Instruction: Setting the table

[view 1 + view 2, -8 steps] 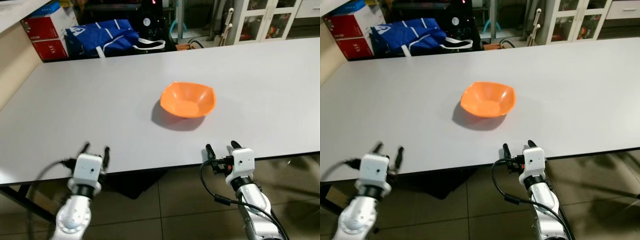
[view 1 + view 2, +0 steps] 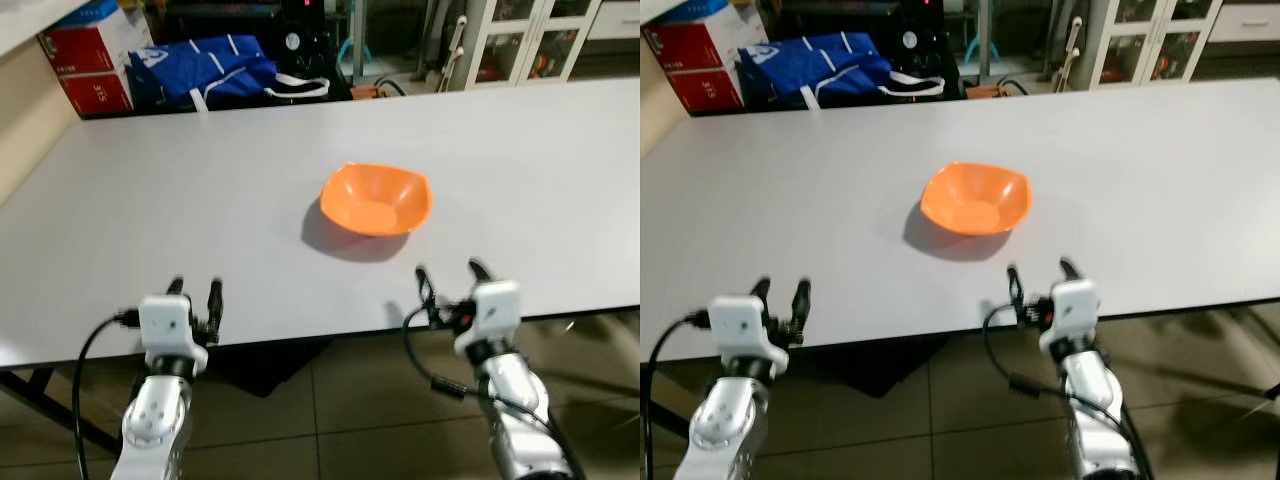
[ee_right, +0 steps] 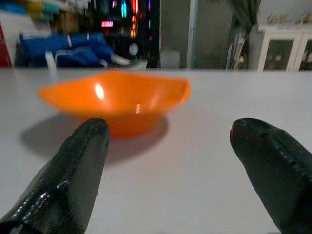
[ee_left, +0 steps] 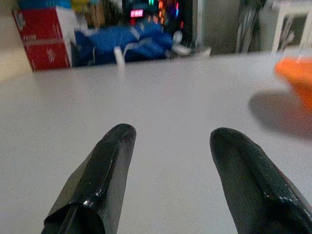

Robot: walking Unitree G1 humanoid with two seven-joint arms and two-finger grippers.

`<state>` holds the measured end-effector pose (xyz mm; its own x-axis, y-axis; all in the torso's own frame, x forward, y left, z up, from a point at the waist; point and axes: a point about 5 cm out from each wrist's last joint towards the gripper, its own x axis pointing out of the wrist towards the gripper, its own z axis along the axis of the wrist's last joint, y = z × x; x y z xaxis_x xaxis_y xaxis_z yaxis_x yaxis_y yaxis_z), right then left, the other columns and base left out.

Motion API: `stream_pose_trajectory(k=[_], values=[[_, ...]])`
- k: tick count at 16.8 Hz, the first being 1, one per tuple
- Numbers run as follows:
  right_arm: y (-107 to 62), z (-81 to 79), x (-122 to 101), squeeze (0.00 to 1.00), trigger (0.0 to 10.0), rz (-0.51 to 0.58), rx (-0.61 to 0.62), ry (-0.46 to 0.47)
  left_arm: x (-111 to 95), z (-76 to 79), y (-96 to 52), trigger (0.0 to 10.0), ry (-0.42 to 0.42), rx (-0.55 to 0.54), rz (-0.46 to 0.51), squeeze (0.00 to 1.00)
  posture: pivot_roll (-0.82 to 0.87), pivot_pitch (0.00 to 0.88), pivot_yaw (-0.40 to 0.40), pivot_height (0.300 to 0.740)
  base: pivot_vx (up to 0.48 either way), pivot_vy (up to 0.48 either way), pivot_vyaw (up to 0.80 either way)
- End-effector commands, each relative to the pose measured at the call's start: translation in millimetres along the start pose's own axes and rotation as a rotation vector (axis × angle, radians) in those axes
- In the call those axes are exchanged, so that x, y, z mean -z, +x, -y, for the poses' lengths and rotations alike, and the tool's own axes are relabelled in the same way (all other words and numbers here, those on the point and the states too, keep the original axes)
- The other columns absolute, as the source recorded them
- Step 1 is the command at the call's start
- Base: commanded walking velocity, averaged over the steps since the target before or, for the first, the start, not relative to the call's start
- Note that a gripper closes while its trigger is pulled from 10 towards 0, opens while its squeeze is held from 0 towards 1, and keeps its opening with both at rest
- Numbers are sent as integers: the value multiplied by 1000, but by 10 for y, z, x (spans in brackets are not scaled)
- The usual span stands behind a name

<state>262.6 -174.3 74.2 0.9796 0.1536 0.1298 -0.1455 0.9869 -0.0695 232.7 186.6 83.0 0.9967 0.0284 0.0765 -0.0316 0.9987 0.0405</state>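
Orange bowl (image 4: 298,80) cut off at left wrist view edge; bkgd boxes (image 4: 43,43), bag (image 4: 122,41) blurred.

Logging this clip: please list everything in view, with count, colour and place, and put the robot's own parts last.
bowl: 1, orange, empty, mid-table, ahead of the right claw.
table: 1, white, spanning the view.
bag: 1, blue with white straps, behind the table's far edge, left.
boxes: 2, red, stacked, far left beside the bag.
cabinet: 1, white with glass doors, far right background.
left claw: 1, black fingers, open, at the table's near edge.
right claw: 1, black fingers, open, at the near edge, pointing at the bowl.
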Motion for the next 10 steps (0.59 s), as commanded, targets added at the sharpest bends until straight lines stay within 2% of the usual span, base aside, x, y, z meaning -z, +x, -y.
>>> stream_pose_trajectory(k=[1, 5, 8, 9, 10], values=[[49, 21, -75, 0, 10000, 22, 14, 22, -149, 26, 61, 10000, -17, 9, 49, 0, -153, 0, 65, 740, 0, 0, 0], [20, 20, 57, 0, 10000, -27, 23, 47, -238, 73, 85, 10000, -23, 32, 65, 0, -140, 0, 73, 740, 0, 0, 0], [-64, 35, 126, 0, 10000, -86, 17, 94, -275, -13, -31, 10000, -73, 8, 24, 0, -131, 0, 83, 740, 0, 0, 0], [-187, 22, 77, 0, 10000, -94, -20, 93, -356, -71, -214, 10000, -120, -11, -22, 0, -122, 0, 86, 740, 0, 0, 0], [-221, 21, 68, 0, 10000, -97, -25, 94, -376, -70, -247, 10000, -123, -7, -29, 0, -119, 0, 88, 740, 0, 0, 0]])
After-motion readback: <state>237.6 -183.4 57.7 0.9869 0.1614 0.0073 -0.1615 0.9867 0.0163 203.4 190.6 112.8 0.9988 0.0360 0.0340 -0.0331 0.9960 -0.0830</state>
